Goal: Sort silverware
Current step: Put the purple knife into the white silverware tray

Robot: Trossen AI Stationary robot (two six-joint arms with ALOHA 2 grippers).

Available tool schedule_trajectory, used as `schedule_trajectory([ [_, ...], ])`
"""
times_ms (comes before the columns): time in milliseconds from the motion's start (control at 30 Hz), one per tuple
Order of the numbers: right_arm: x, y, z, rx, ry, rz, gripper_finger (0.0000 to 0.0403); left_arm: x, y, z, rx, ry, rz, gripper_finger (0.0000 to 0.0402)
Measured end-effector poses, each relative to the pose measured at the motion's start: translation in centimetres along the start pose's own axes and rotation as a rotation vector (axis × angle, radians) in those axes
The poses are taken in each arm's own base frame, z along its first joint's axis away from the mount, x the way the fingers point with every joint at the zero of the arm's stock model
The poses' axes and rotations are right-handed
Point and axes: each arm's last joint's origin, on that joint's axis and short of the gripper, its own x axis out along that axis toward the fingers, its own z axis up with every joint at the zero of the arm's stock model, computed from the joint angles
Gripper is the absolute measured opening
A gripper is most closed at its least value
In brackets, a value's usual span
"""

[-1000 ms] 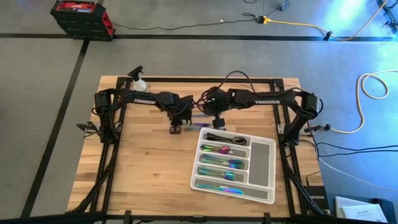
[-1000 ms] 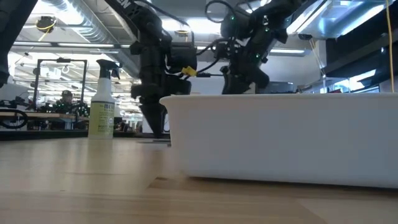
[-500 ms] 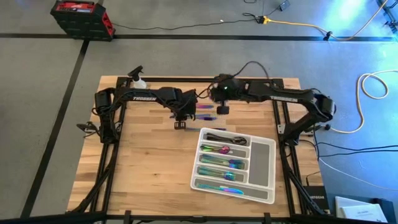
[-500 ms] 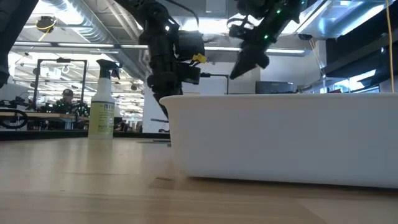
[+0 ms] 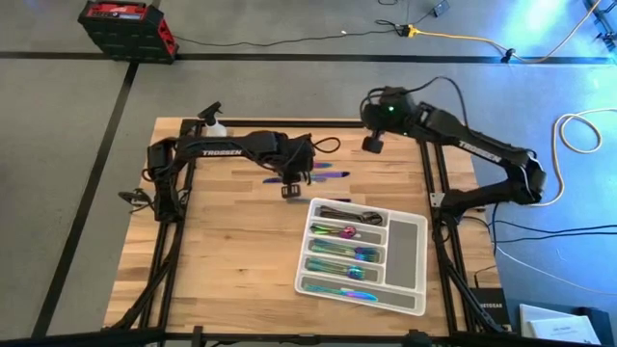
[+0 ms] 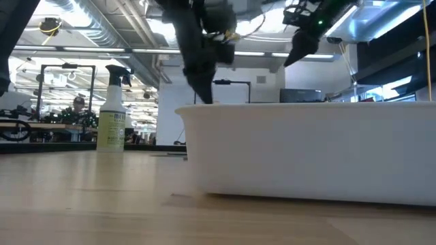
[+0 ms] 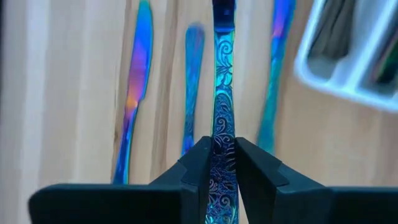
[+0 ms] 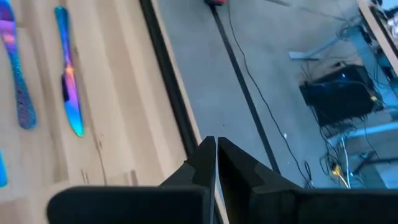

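Left end effector [image 7: 222,163]: pinching a slim iridescent blue-purple metal utensil handle [image 7: 222,118] with embossed scrollwork, above the pale wooden plank tabletop [image 5: 222,251].
Right end effector [image 8: 215,155]: fingers pressing together, empty, hovering at the tabletop's far right edge.
Loose silverware [image 7: 134,93]: lying flat beside the white plastic compartment tray [image 5: 405,241].

Left arm extended across the table's far half, left gripper [image 5: 287,191] pointing down, fingers [image 7: 196,163] clamped on a slim handle; right arm raised, right gripper [image 5: 369,145] closed, empty.
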Motion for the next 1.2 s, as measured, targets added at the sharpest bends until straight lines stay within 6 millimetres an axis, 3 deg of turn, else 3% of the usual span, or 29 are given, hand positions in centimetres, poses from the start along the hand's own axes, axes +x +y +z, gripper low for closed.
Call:
schedule_trajectory([
  [367, -3.4, -2.2, -2.5, 0.060, 0.076, -0.068, 0.0000, -5.1, -5.5, 3.8, 0.030, -0.192, -0.041, 0.0052],
  [700, -4.5, -1.5, -3.9, 0.039, 0.172, 0.008, 0.0000, -8.6, -12.4, 4.7, 0.063, -0.310, -0.141, 0.0032],
  [967, -4.8, -1.1, -4.5, 0.057, 0.222, 0.070, 0.0000, -9.5, -17.5, 4.2, 0.105, -0.375, -0.218, 0.0017],
  [1200, -5.0, 0.2, -3.8, 0.246, 0.028, 0.498, 0.0000, -7.5, -18.7, 2.7, 0.054, -0.294, -0.174, 0.0009],
])
